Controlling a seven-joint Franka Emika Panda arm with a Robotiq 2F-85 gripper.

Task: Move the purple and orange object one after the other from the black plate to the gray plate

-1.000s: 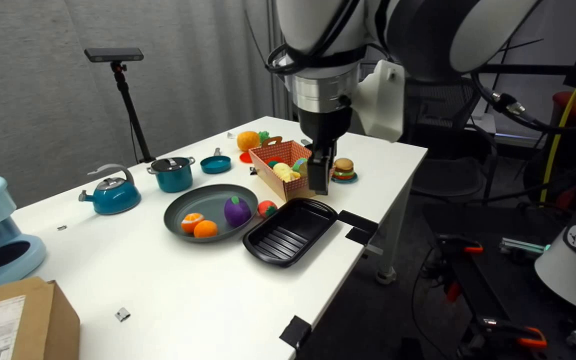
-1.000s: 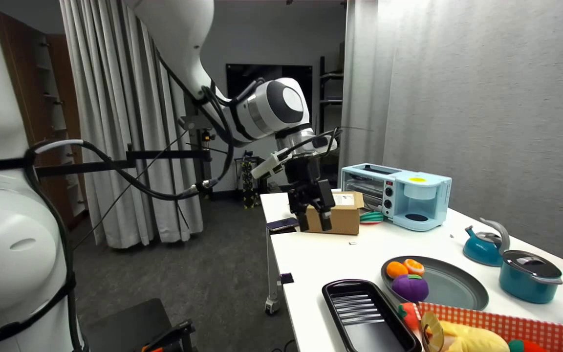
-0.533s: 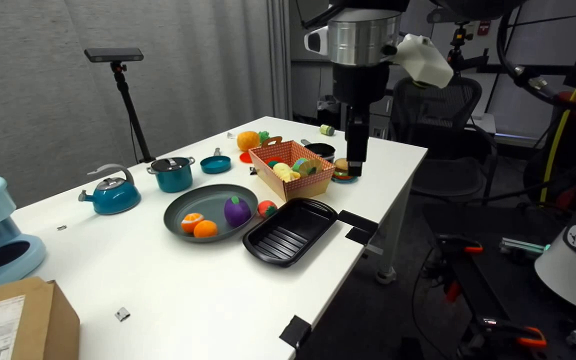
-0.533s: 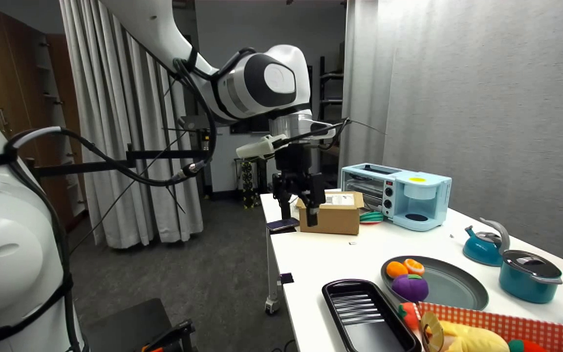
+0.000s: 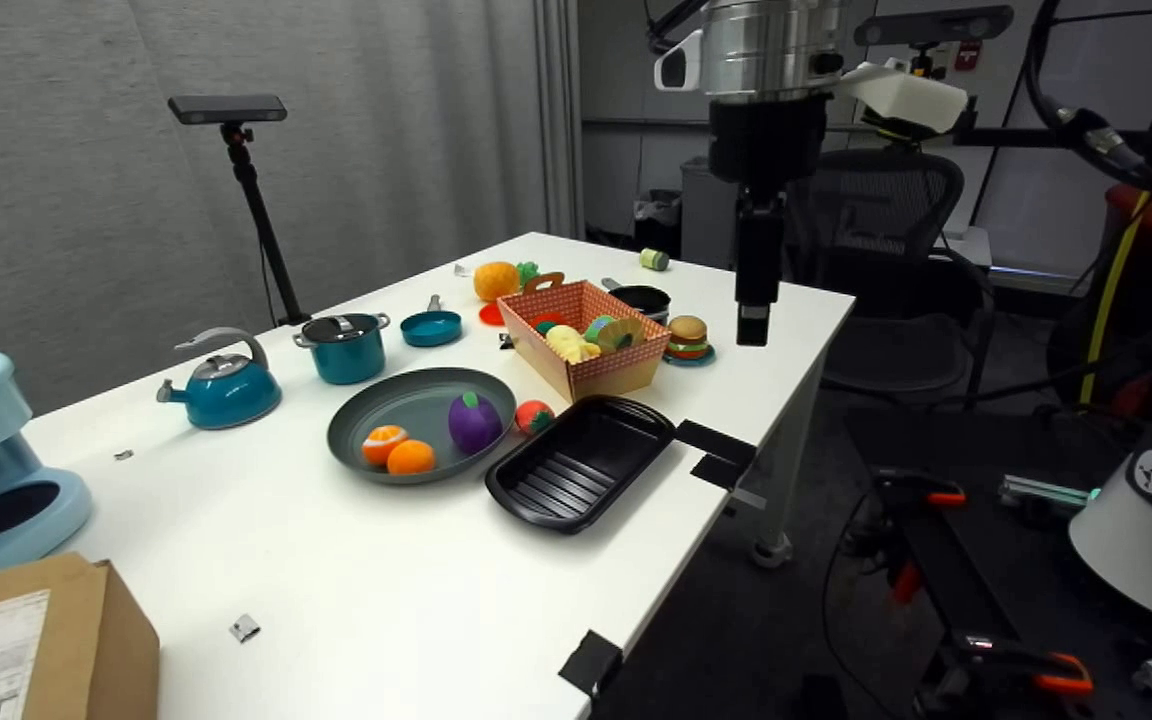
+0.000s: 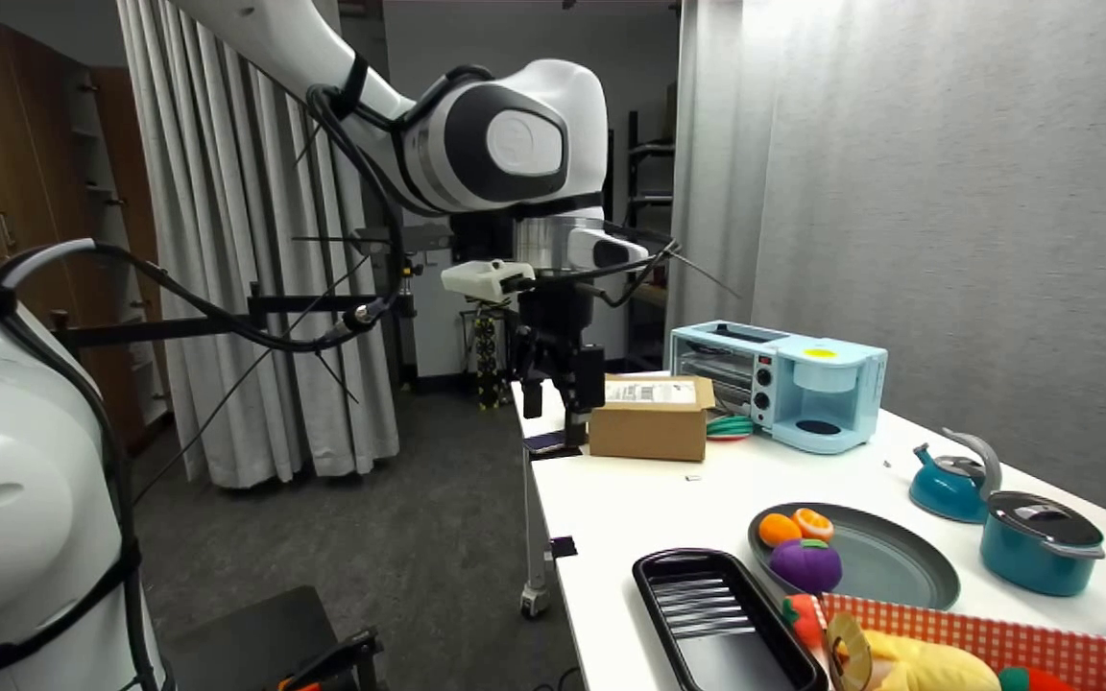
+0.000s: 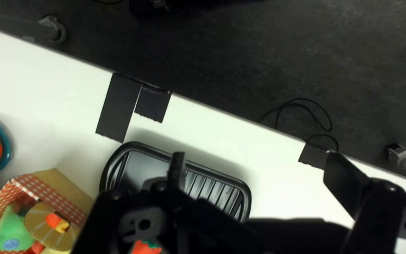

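- The white table [image 5: 336, 560] carries all these things. One edge of it runs near the gray plate [image 5: 404, 405], so a careless push that way could send something to the floor [image 6: 409, 547].
- The gray plate lies flat, holding both fruits of the task, so I judge that the moving is finished; from here the danger is mostly to spoil it.
- The black plate [image 5: 581, 462] is just beside the gray plate, toward the table's edge. If I come down low and sideways, I may catch its rim and knock it against the gray plate.
- The food box [image 5: 621, 373] stands near the gray plate too; the same low path could hit its wall.
- My pincer [image 6: 554, 422] hangs high, well apart from the gray plate; its jaws stand wide apart and hold nothing. Spread so, it could brush things in descending.
- The purple fruit [image 5: 475, 424] rests on the gray plate, close to the rim on the black plate's side. A bump could, I suppose, roll it over.
- The orange fruit [image 5: 411, 458] is also on the gray plate, near the rim; being round, it may roll from little shaking.
- A sliced orange piece [image 5: 379, 445] lies beside it on the gray plate; I am not sure if they touch.
- A red toy fruit [image 5: 534, 417] sits just outside the gray plate; if pressed, it could push that plate.
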